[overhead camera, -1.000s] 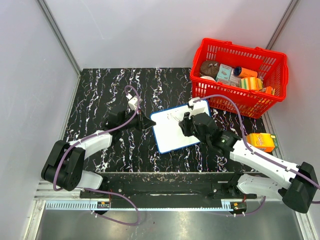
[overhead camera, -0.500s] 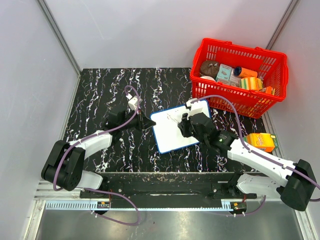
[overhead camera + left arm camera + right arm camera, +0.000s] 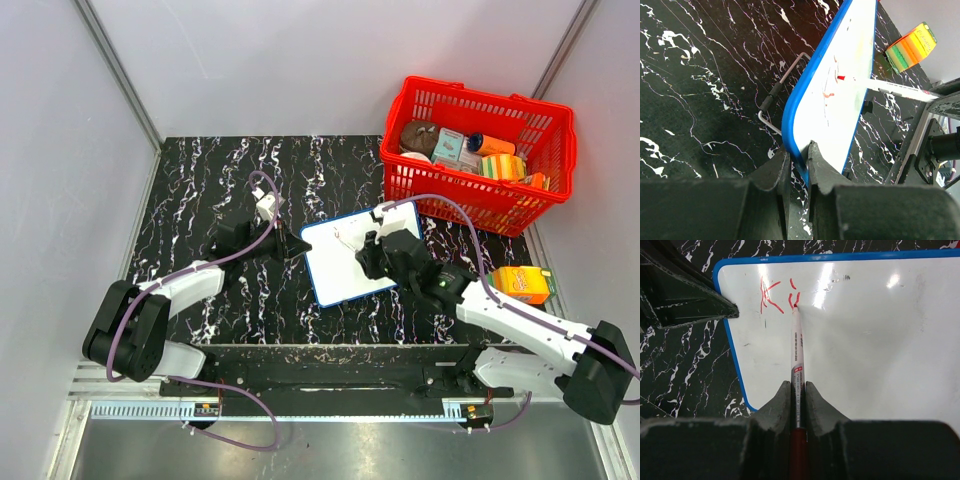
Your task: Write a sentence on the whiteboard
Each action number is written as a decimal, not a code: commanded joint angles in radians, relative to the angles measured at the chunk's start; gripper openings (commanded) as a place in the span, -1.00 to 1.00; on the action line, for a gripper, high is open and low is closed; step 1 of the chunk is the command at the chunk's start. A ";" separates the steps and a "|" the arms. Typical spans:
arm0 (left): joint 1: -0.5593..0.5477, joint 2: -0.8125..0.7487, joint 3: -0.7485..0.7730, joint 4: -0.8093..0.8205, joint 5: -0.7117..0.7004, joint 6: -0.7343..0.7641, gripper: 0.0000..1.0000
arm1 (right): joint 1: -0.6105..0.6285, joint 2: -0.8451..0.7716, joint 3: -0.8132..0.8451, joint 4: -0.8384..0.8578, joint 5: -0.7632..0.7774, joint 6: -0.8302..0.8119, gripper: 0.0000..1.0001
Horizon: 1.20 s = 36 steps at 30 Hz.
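Whiteboard (image 3: 345,265): it lies just right of the bench's (image 3: 220,180) middle, skewed to the bench edges and up against the red basket (image 3: 478,97) at the far right corner.
Left gripper (image 3: 797,156): it is clenched on the board's blue frame at the left edge. Treat it as your anchor and hold it firm without twisting.
Right gripper (image 3: 797,390): it is clamped around the marker (image 3: 797,347), whose red tip touches the board near the upper left corner.
Sentence (image 3: 776,296): it shows only a red "K" and the start of a second letter, so I judge the writing barely begun.
Stroke: press lightly, make short strokes, and lift cleanly between letters.
Line: run the word along the top edge and leave room for further lines below.
Risk: pressing too hard could make the board pivot in the left jaws.
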 commanded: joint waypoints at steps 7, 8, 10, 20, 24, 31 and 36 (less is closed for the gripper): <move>0.006 0.017 0.020 0.001 -0.140 0.155 -1.00 | -0.004 -0.029 -0.021 -0.019 0.002 0.017 -1.00; 0.006 0.017 0.020 0.001 -0.140 0.155 -1.00 | -0.004 -0.031 -0.018 -0.019 0.007 0.014 -1.00; 0.004 0.017 0.020 0.001 -0.140 0.155 -1.00 | -0.004 -0.026 -0.007 -0.018 0.023 0.011 -1.00; 0.006 0.016 0.020 -0.001 -0.138 0.155 -1.00 | -0.004 0.015 0.034 0.014 0.048 -0.005 -1.00; 0.004 0.016 0.020 -0.001 -0.138 0.155 -1.00 | -0.002 0.011 0.037 0.022 0.062 -0.006 -1.00; 0.003 0.014 0.020 -0.004 -0.140 0.156 -1.00 | -0.005 0.024 0.051 0.019 0.089 -0.009 -1.00; 0.003 0.014 0.020 -0.004 -0.140 0.158 -1.00 | -0.008 0.030 0.051 0.025 0.091 -0.008 -1.00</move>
